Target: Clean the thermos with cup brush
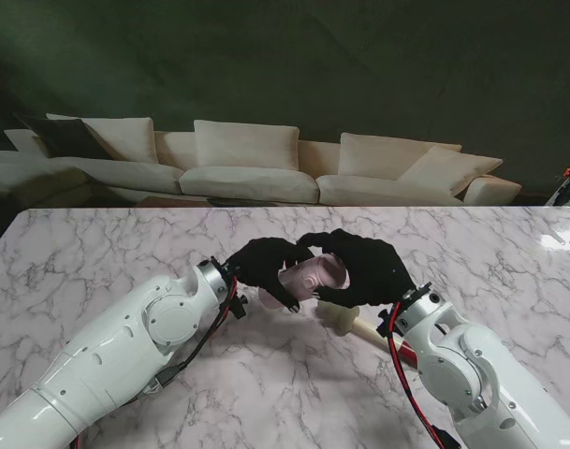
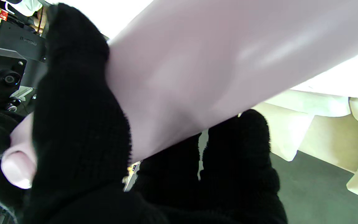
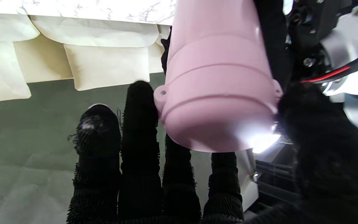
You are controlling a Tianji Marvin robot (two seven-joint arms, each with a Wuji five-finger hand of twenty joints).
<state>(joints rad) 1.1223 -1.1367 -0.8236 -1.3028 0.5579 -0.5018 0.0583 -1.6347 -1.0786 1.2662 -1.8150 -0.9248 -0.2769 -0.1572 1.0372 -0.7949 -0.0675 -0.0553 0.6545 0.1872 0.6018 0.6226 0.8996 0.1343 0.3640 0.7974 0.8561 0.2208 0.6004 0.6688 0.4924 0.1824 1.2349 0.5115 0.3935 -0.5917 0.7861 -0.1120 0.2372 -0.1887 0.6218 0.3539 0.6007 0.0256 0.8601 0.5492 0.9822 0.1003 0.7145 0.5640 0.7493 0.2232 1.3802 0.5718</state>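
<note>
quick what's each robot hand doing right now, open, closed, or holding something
Left robot hand: shut on the pink cylindrical thermos.
Right robot hand: fingers around the thermos's lid end; firm grip cannot be told.

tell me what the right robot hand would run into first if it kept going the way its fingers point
The pink thermos: the right robot hand points left at its lid end, fingers already around it. Beyond is the left robot hand gripping the body.

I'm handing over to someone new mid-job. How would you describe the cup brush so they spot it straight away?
Start at the marble table and find the two black-gloved hands meeting around the pink thermos at its middle. Just nearer to me, beside the right hand, lies the cup brush: the only cream-headed, stick-shaped thing, resting flat on the marble, unheld.
</note>
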